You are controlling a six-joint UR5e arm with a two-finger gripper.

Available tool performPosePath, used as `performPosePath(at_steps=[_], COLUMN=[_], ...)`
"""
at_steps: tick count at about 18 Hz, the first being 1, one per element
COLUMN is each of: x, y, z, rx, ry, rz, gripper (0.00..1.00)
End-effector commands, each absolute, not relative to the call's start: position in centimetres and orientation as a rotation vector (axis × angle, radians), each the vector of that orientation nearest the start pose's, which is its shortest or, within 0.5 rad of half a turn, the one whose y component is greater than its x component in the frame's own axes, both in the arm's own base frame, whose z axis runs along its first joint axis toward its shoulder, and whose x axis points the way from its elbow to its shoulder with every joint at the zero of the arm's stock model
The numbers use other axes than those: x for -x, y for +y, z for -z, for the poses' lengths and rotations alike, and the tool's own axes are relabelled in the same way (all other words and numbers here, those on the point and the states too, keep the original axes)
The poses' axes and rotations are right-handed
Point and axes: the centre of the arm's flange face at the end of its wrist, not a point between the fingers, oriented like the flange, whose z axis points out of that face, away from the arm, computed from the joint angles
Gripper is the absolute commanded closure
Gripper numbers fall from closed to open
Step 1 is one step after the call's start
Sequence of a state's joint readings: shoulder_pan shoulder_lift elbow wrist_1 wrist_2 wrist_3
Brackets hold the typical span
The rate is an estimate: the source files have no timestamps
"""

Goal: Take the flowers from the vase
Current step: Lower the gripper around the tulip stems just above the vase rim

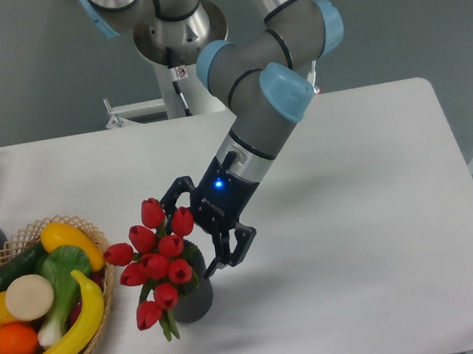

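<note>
Hovering end effector [197,236] spread wide, empty, beside flowers [154,256] | white table [369,213] | grey wall [27,64]

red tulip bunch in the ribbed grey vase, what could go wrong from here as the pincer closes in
1. The open pincer sits at the top red buds of the artificial red tulip bunch, not the stems; closing there may crush or slip off.
2. The small dark grey ribbed vase looks light; lifting might drag or tip it.
3. The woven wicker basket of fruit stands close by.

Red flowers [154,259] in grey vase [196,299]
</note>
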State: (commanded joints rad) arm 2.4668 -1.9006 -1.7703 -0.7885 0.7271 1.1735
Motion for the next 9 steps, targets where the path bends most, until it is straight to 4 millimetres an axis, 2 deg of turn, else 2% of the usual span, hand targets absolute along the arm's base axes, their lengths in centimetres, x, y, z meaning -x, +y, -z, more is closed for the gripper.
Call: performPosePath(at_steps=[9], x=[32.56], y=[53.77], z=[-31.78], rx=[2.238], ry=[0.453], rz=[0.301], gripper=[0.0])
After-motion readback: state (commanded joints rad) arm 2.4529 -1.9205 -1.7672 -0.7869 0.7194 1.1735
